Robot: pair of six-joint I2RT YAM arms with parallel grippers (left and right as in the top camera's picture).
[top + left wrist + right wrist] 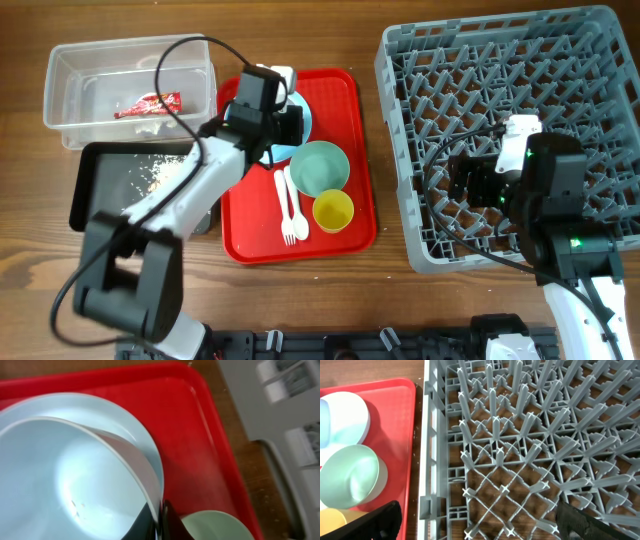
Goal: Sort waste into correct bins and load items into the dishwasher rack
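- The left gripper (160, 516) has its two dark fingers nearly together, pinching the right-hand wall of the light blue bowl (65, 485): one finger inside the rim, the other outside.
- The bowl is held in the air above the pale blue plate (107, 412), whose rim shows above and to the right of it in the left wrist view.
- The plate lies in the upper part of the red tray (345, 100). In the overhead view the gripper covers most of the bowl.
- Below the plate, toward the tray's centre, stands the mint green bowl (320, 167), open side up.
- Just below that is the yellow cup (333, 211), with the white fork and spoon (290, 208) lying side by side to its left.
- Left of the tray, the black tray (105, 195) holds pale crumbs (160, 172) in its upper right part.
- Above it, in the upper left of the frame, the clear tub (70, 70) holds the red wrapper (148, 103).
- The right gripper (480, 525) has its jaws spread wide, one finger at each lower corner of the right wrist view, and holds nothing.
- It hangs over the left half of the dishwasher rack (400, 60), which fills the right of the overhead frame. Only bare pegs and lattice show beneath the gripper.
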